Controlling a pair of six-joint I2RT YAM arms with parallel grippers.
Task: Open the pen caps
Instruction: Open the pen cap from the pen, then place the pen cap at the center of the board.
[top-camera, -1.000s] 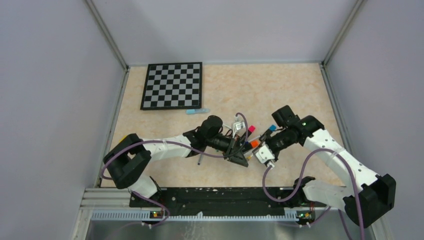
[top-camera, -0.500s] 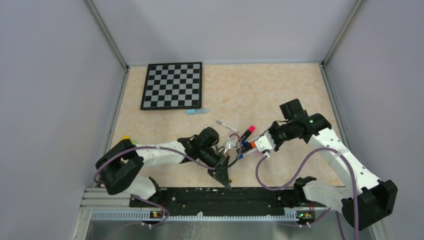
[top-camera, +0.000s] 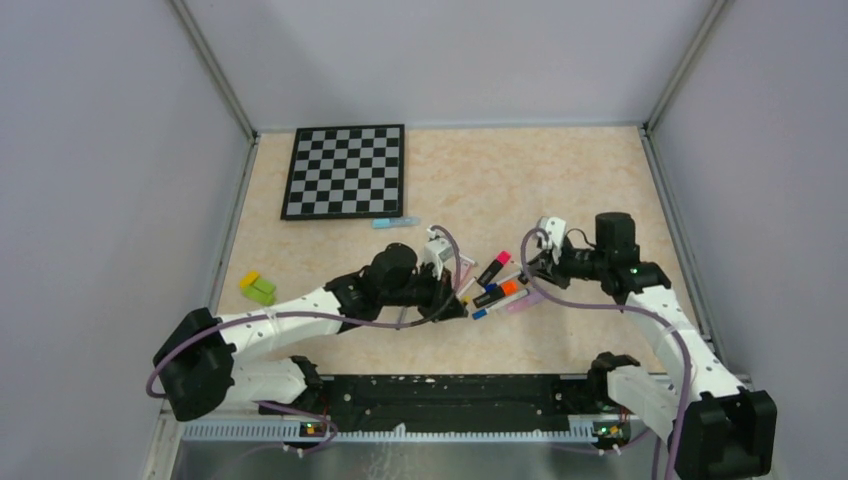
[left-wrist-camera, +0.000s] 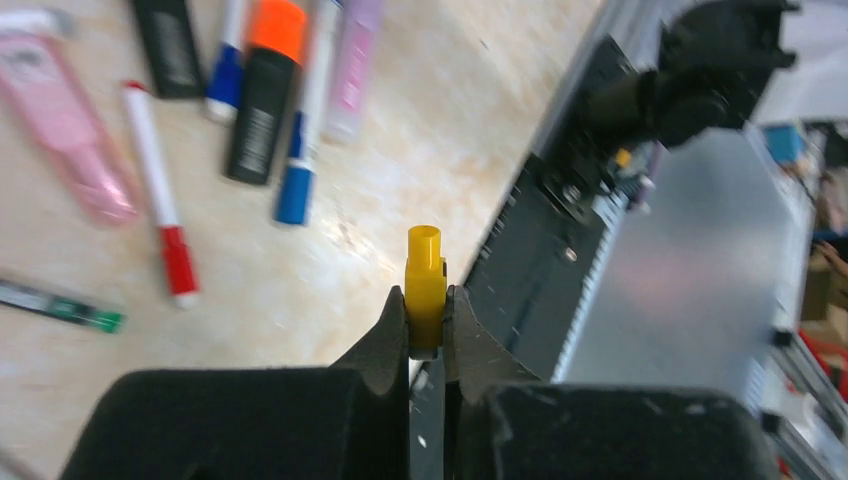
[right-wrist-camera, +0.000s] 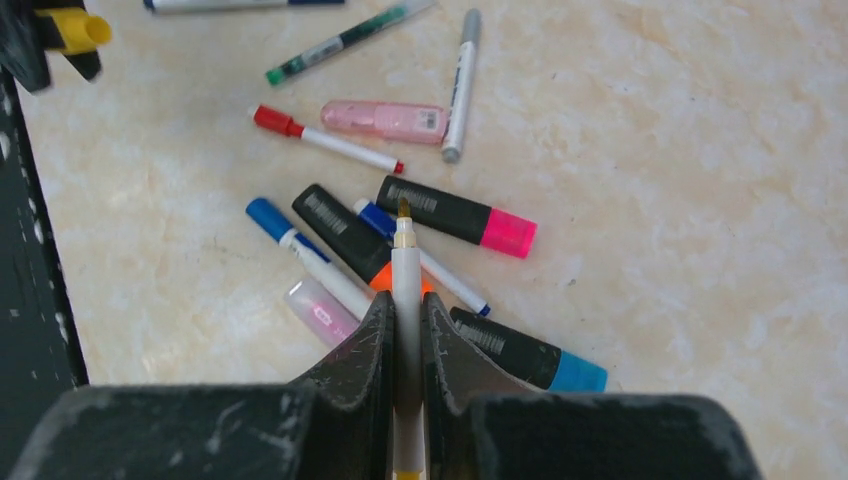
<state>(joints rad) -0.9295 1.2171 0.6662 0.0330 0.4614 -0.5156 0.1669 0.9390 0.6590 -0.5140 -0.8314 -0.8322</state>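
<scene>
**A small yellow plastic pen cap (left-wrist-camera: 424, 275) and its thin white pen (right-wrist-camera: 404, 270) are held apart, one in each gripper.**

The left gripper (left-wrist-camera: 425, 325) is closed tightly on the lower part of the cap, which is kept tilted above the beige stone-pattern counter (left-wrist-camera: 400, 120). The right gripper (right-wrist-camera: 405, 325) is closed on the pen barrel, with the bare brownish tip pointed forward. From this separation it is judged that this cap is already off and both parts are probably to be laid down. Other capped pens, such as the black marker with pink cap (right-wrist-camera: 455, 217) and the thin pen with red cap (right-wrist-camera: 325, 140), are lying on the counter between the arms. The rear of the held pen is cut off by the picture edge, and the left wrist view is blurred.
</scene>
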